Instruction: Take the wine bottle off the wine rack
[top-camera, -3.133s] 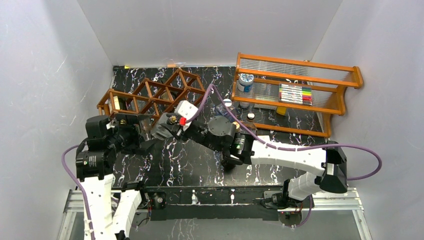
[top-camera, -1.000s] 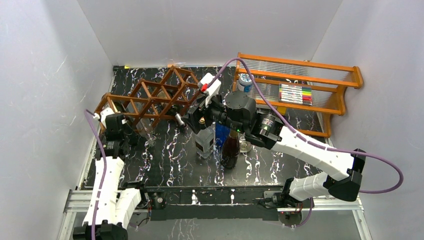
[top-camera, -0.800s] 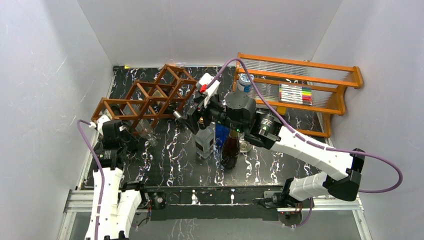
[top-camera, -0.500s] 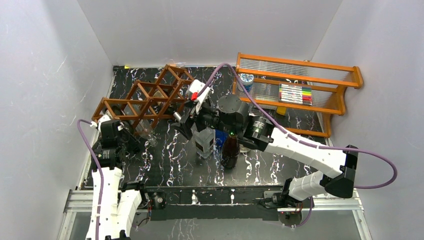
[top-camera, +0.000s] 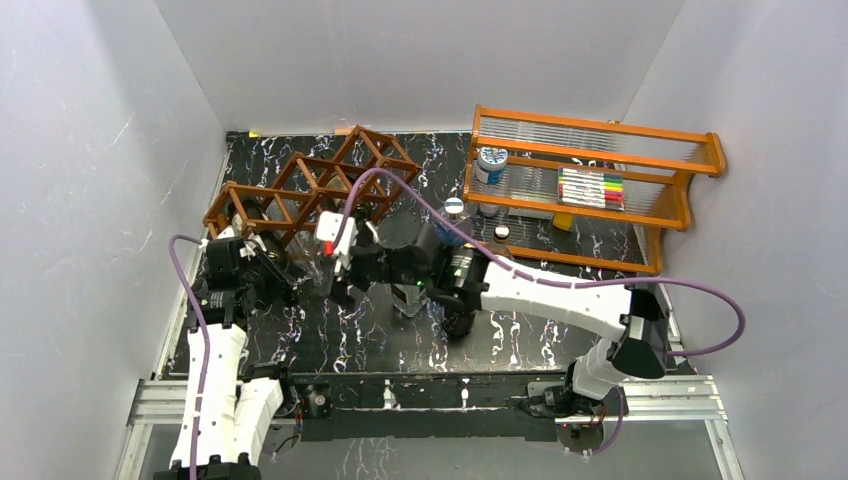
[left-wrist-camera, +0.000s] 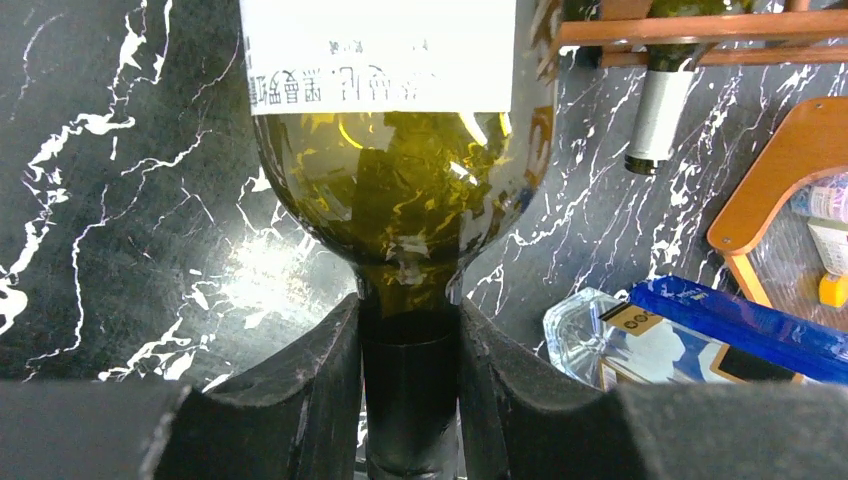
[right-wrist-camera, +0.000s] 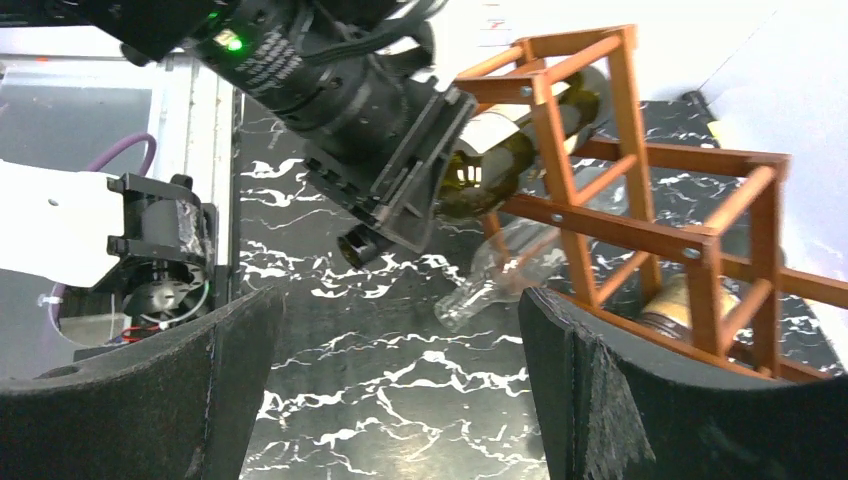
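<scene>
At the near-left side of the wine rack (right-wrist-camera: 632, 200), the left gripper (left-wrist-camera: 410, 340) is clamping the wine bottle (left-wrist-camera: 400, 200) by its neck.
The bottle's body is lying in a rack cell, its long axis pointing out toward that arm; the right gripper (right-wrist-camera: 395, 380) is hanging open nearby, holding nothing.

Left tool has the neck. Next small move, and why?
Probably draw the left tool straight back along the wine bottle: it is shut on the neck, while the body lies inside a wine rack cell.

The wine bottle (left-wrist-camera: 400, 200) lies in the wine rack (right-wrist-camera: 600, 225), left of the shelf unit (top-camera: 714, 155).
</scene>
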